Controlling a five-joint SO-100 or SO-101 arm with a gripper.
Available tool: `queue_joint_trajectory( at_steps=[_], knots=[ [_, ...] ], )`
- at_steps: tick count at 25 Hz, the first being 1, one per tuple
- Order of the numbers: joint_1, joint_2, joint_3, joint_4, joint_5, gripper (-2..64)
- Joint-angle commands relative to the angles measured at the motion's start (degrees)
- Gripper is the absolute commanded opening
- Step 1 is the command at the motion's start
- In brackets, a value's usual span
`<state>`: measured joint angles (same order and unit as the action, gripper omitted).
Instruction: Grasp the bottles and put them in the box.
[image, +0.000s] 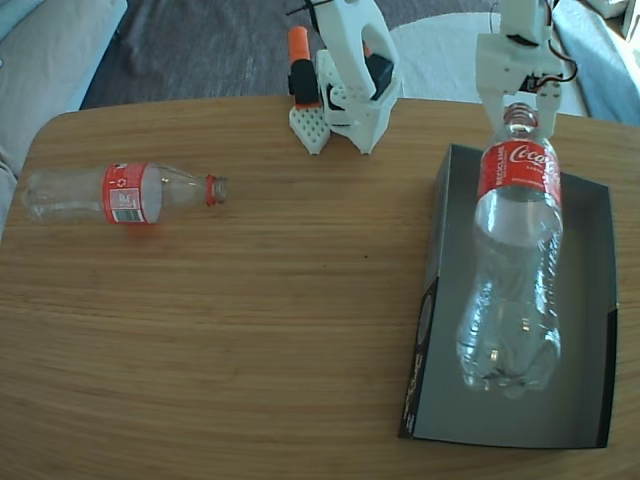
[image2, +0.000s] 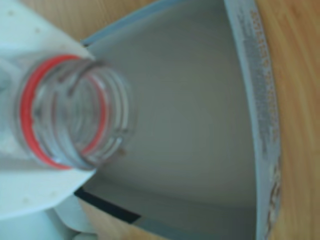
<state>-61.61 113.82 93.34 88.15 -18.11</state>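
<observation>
Fixed view — the pincer (image: 519, 103) is clamped on a bottle (image: 512, 268) by its neck, body hanging over the box (image: 594, 310).

"coca-cola" on held bottle's label (image: 519, 166)

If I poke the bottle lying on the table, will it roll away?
Probably, yes. The bottle on the table lies on its round side on smooth wood, so a sideways poke would likely roll it. It looks empty and has no cap, so it is probably light and easily squashed.
</observation>
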Motion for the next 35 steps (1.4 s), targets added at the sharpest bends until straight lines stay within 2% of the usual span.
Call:
queue_joint_trajectory(
  at_steps=[1,18,25,35],
  knots=[
    [-0.18,-1.85,-2.81,-1.41,-0.26,-0.3],
    [2.37,-17.67,-2.11,-5.71,-5.8,-0.3],
    [3.78,-18.54,2.2,-5.8,-5.8,-0.3],
    [3.16,-18.11,7.29,-11.78,-5.54,-0.3]
  ],
)
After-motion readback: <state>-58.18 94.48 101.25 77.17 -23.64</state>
